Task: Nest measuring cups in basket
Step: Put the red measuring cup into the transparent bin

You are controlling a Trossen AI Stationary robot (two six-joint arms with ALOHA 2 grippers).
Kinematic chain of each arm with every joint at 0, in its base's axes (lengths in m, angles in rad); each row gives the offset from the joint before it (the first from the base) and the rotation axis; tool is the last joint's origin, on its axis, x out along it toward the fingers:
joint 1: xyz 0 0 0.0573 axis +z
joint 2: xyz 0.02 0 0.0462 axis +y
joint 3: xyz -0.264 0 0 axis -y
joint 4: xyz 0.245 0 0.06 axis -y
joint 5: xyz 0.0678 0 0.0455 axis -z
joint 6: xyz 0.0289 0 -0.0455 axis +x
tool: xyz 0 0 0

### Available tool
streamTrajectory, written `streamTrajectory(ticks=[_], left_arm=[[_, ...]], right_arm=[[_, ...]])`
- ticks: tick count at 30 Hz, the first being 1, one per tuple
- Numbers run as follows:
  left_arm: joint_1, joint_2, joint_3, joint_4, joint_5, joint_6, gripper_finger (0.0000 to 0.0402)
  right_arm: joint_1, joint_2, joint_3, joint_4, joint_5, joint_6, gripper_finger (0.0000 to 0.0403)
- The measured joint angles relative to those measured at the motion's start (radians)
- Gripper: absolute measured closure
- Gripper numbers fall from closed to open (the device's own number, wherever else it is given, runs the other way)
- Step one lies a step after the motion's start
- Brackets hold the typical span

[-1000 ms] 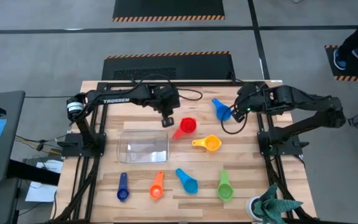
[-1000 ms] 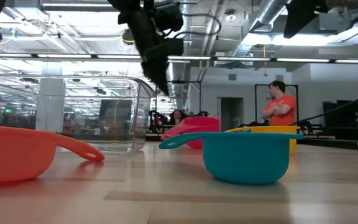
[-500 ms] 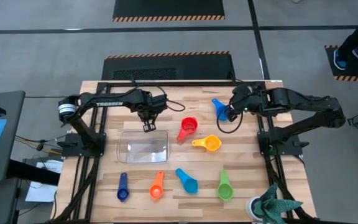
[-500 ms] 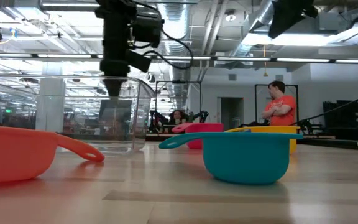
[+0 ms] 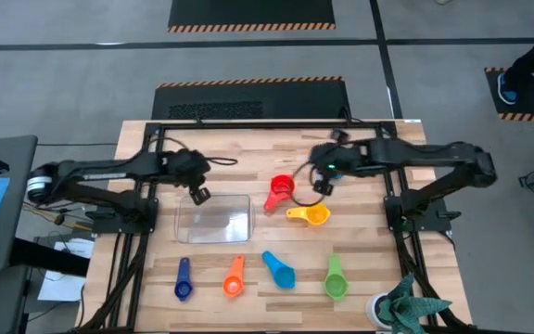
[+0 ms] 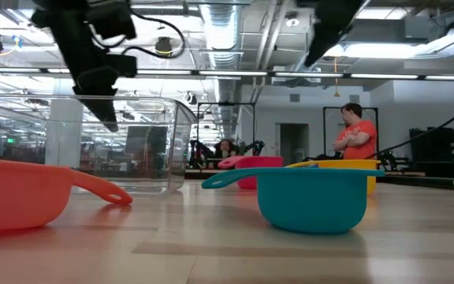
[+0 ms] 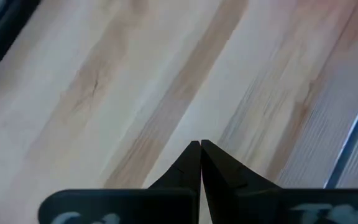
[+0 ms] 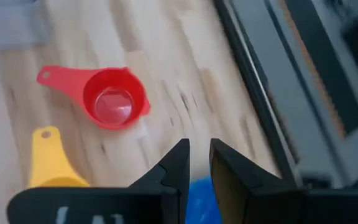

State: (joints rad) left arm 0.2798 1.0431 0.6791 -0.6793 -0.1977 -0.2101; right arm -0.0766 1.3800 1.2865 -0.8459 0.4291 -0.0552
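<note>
The clear basket (image 5: 214, 219) stands on its base left of the table's middle. My left gripper (image 5: 196, 193) (image 7: 201, 146) is shut over bare wood by the basket's far-left corner. My right gripper (image 5: 320, 177) (image 8: 199, 149) hovers right of the red cup (image 5: 279, 192) (image 8: 114, 102), part open near the blue cup (image 8: 201, 200). The yellow cup (image 5: 310, 214) lies just nearer. Along the near side lie the dark blue cup (image 5: 184, 278), orange cup (image 5: 235, 276), light blue cup (image 5: 279, 269) and green cup (image 5: 335, 278). My right gripper has nothing between its two fingers, which point down at the table from above. Only a patch of blue (image 8: 197, 193) shows far back between the fingers. The blue cup lies on the table.
Bare wood lies left of the basket and along the far edge. A black frame rail (image 5: 248, 125) runs behind the table. A plant (image 5: 406, 311) sits at the near right corner. A person (image 6: 353, 130) stands in the room beyond.
My left gripper has moved from beside the red cup toward the table's left, along the basket's far side to its far-left corner. My right gripper has moved left toward the red cup.
</note>
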Motion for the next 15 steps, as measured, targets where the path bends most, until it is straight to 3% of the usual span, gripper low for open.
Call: streamTrajectory(ticks=[5, 10, 15], left_arm=[[0.000, -0.117, -0.049, 0.050, -0.004, -0.061, 0.0401], [0.000, -0.153, -0.049, 0.050, -0.056, -0.103, 0.0401], [0.000, -0.144, -0.049, 0.053, -0.078, -0.107, 0.0401]], right_arm=[[-0.025, 0.140, 0.000, 0.148, -0.155, -0.325, 0.0316], [-0.037, 0.256, 0.000, 0.093, -0.245, -0.296, 0.0316], [-0.038, 0.347, 0.000, 0.137, -0.263, -0.258, 0.0315]])
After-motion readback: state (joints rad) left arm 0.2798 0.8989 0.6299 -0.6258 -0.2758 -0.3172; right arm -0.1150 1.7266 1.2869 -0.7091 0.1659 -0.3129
